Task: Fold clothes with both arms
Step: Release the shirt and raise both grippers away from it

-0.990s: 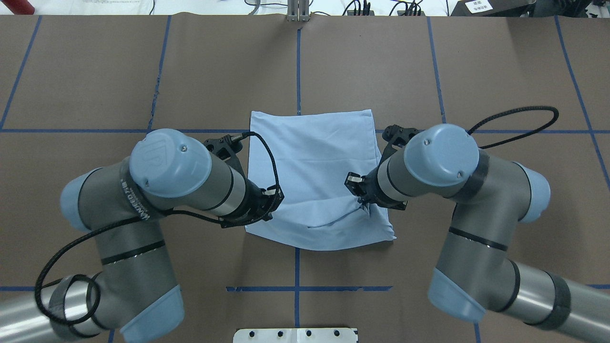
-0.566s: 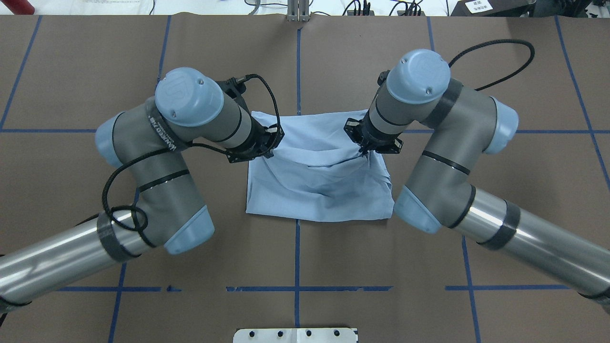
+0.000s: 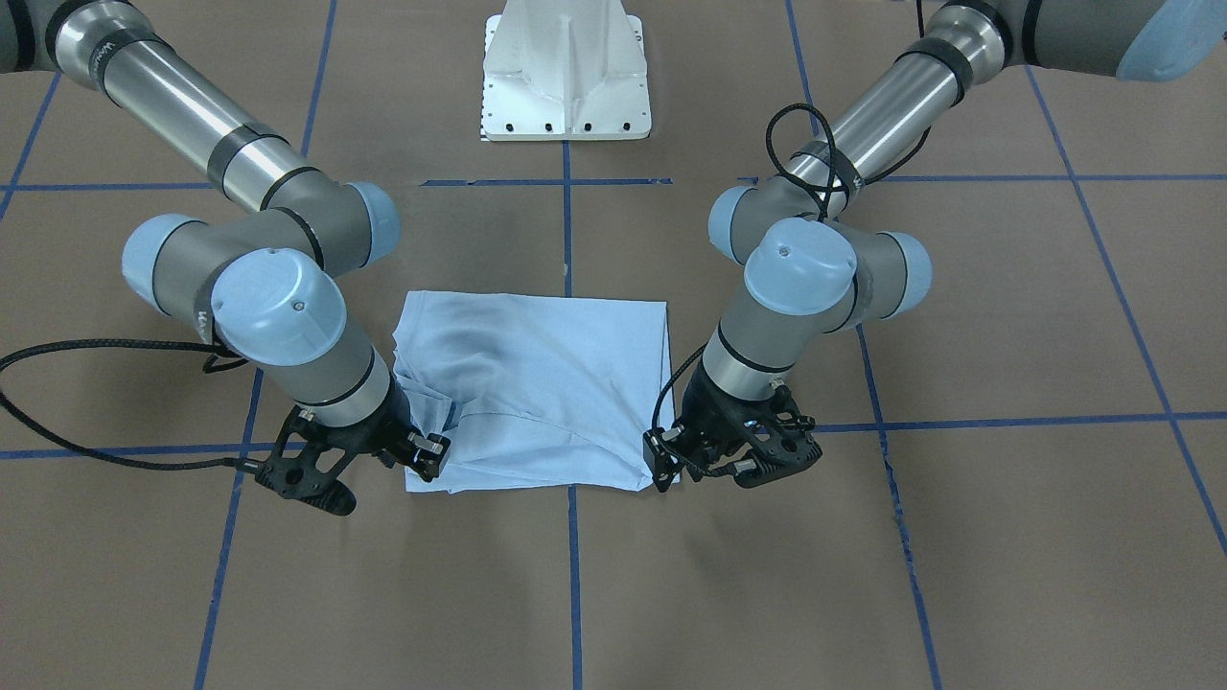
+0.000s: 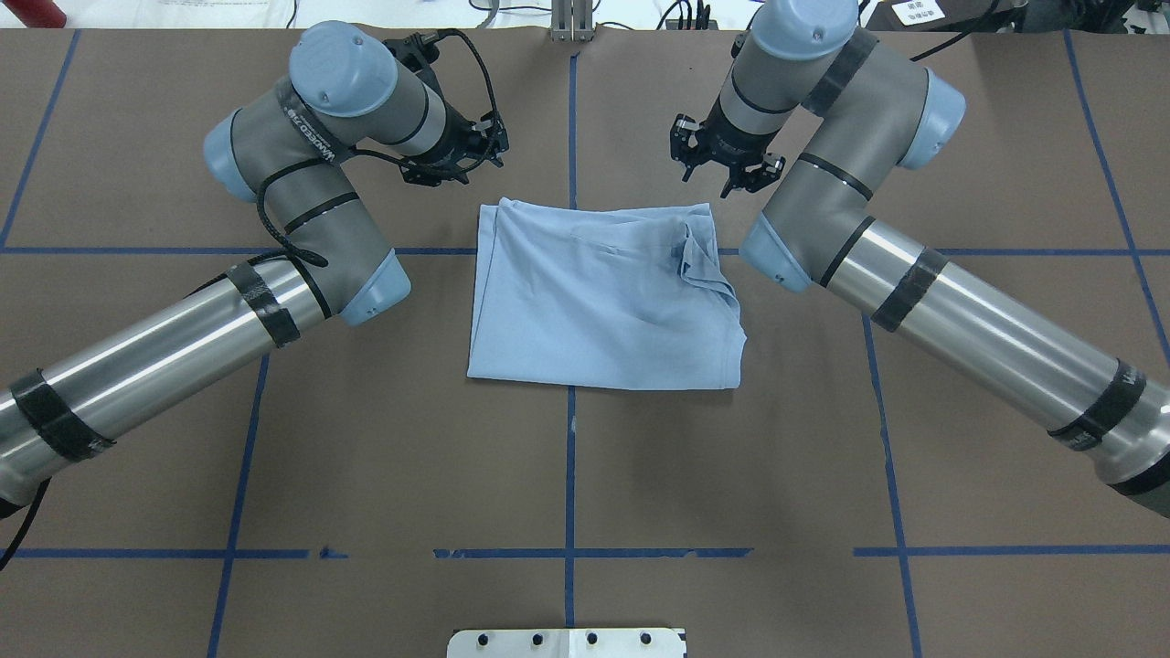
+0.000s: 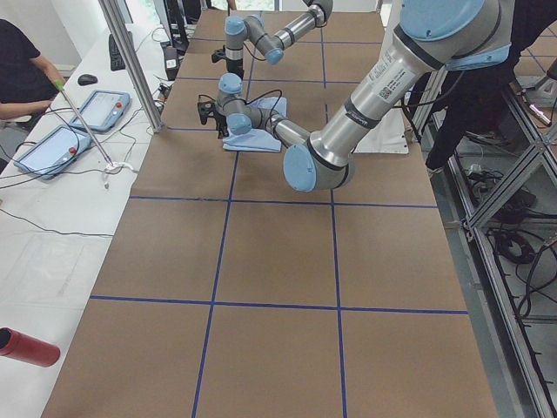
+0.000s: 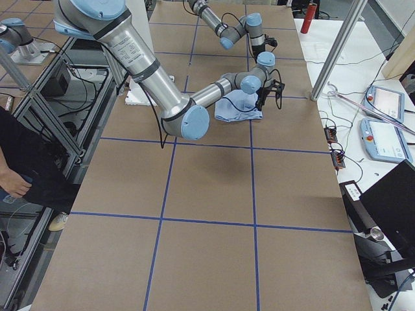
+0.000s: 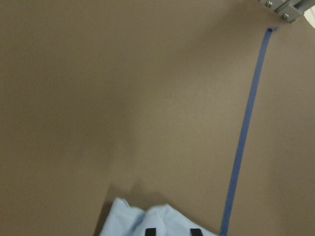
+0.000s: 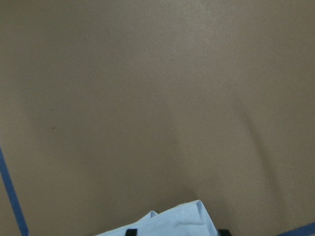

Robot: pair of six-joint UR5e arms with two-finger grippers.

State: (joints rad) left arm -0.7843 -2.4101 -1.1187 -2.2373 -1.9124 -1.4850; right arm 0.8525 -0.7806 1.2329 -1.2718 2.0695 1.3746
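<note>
The light blue T-shirt [image 4: 603,302] lies folded in a rough rectangle on the brown table, with bunched cloth at its far right corner [image 4: 699,251]. Both arms reach over it to its far edge. My left gripper [image 4: 471,160] hovers just past the far left corner, fingers apart and holding nothing. My right gripper [image 4: 722,178] hangs open by the far right corner. In the front-facing view the left gripper [image 3: 666,465] and right gripper [image 3: 422,460] flank the shirt [image 3: 546,374] at the corners nearest the camera. Each wrist view shows a shirt corner [image 7: 133,219] [image 8: 172,221] between spread fingertips.
Blue tape lines [image 4: 570,475] grid the brown table. The white pedestal base [image 3: 566,86] stands at the robot's side. A person [image 5: 22,61] sits at a white side table with tablets [image 5: 48,148]; a red cylinder [image 5: 26,347] lies there too.
Both arms carried the shirt's near hem away from the robot and over to its far edge, folding it in half. The grippers then let go and the cloth lies flat.
</note>
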